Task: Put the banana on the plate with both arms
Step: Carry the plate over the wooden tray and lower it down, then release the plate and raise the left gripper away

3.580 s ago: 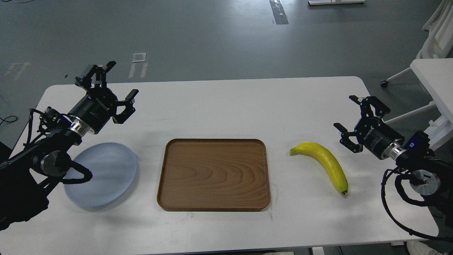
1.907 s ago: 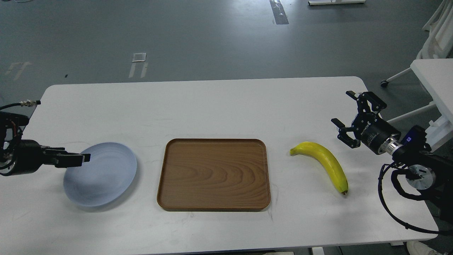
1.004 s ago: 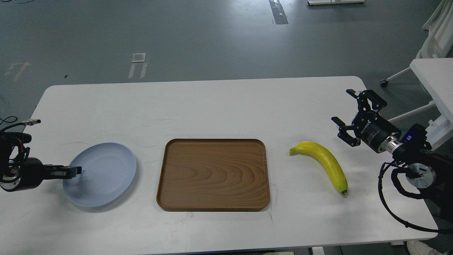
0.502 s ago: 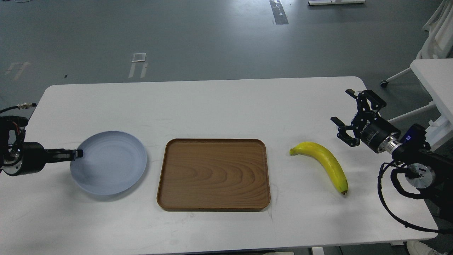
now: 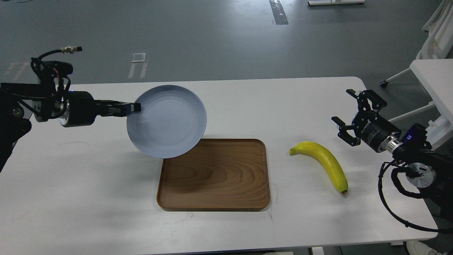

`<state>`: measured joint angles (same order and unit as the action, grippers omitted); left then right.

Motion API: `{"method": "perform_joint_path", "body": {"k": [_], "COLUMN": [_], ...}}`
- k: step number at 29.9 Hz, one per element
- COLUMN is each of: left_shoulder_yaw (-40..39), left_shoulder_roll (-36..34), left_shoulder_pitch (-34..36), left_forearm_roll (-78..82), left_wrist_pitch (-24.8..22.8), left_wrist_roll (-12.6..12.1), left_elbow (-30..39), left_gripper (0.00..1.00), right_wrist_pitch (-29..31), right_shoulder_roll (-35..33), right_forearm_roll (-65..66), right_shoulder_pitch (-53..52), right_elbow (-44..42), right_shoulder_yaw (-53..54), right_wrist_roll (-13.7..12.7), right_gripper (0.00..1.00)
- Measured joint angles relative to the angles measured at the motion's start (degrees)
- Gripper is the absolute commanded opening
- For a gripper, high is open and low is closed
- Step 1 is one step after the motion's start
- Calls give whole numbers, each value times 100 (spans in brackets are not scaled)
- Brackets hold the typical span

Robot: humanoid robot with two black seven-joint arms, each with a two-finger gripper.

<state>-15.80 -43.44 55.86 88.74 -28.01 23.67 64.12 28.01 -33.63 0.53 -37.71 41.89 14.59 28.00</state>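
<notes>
The left pincer is pinching the plate's rim aloft while the right pincer is hovering spread beside the banana.

My arms are black, with silver wrist rings and looped black cables. White lettering marks the right gripper body; red wire by left wrist.
</notes>
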Motion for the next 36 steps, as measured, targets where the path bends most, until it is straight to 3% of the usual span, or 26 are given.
{"method": "perform_joint_path", "body": {"k": [5, 11, 26, 28, 29, 30, 31, 32, 36], "left_shoulder_yaw": [526, 1021, 1474, 1476, 1479, 1481, 1481, 1481, 1469], "left_shoulder_roll": [771, 1567, 2099, 2151, 2169, 2180, 2187, 2192, 2198], "left_shoulder_pitch": [311, 487, 410, 409, 409, 410, 409, 410, 460], "left_forearm_roll": [55, 228, 266, 266, 266, 260, 254, 247, 165], "left_wrist_pitch": [1, 0, 1, 1, 1, 1, 1, 1, 1], "left_wrist_roll": [-314, -400, -488, -492, -493, -494, -494, -494, -494], "left_elbow": [-69, -538, -1132, -1150, -1153, -1154, -1155, -1156, -1148], "left_gripper": [0, 0, 1, 23, 40, 51, 78, 97, 98], "right_wrist_pitch": [-1, -1, -1, -1, -1, -1, -1, -1, -1], "right_shoulder_roll": [-20, -32, -31, -31, -30, -30, -30, -30, -29], "right_forearm_roll": [0, 0, 0, 0, 0, 0, 0, 0, 0], "right_shoulder_pitch": [0, 0, 0, 0, 0, 0, 0, 0, 0], "right_elbow": [7, 3, -5, -6, -6, -6, -6, -6, 0], "right_shoulder_yaw": [0, 0, 0, 0, -1, -2, -4, -6, -6], "right_wrist_roll": [0, 0, 0, 0, 0, 0, 0, 0, 0], "right_gripper": [100, 100, 100, 100, 100, 100, 100, 100, 100]}}
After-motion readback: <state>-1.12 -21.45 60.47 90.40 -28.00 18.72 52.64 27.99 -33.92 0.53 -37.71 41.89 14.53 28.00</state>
